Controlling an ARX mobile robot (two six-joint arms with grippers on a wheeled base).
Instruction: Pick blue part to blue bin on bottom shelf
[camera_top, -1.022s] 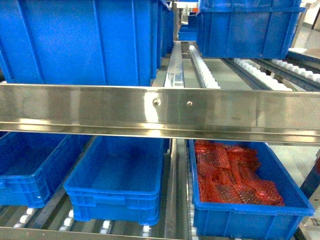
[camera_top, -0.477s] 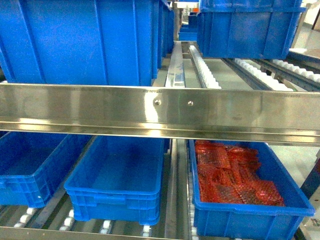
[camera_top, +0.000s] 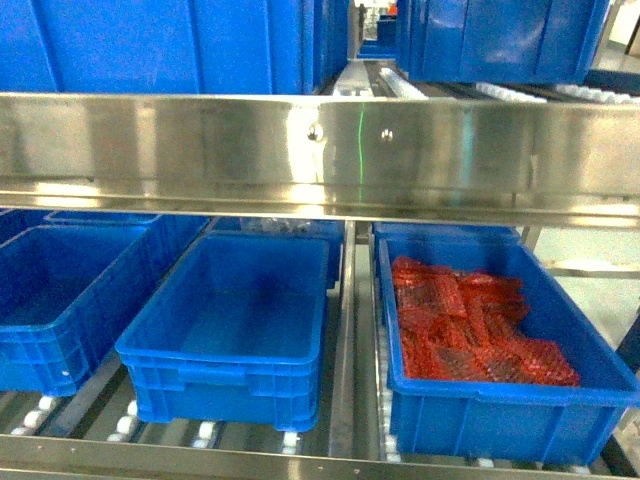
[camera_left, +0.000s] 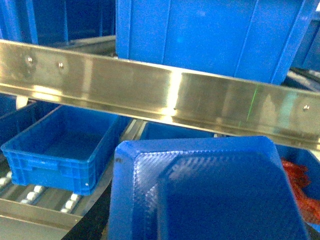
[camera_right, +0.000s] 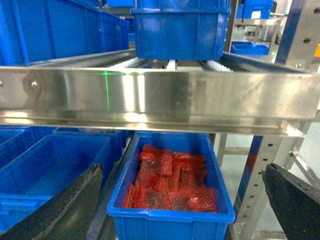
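Blue part, dark and round-cornered, sits gripped in the left pincer. Right pincer gapes wide. Blue bin sits open under the steel rail.

blue part: dark-blue block, rounded corners, textured face, fills left wrist view at 6 o'clock, close to lens. blue bin: bright-blue tote, bottom shelf centre, upright on rollers, nothing visible inside.
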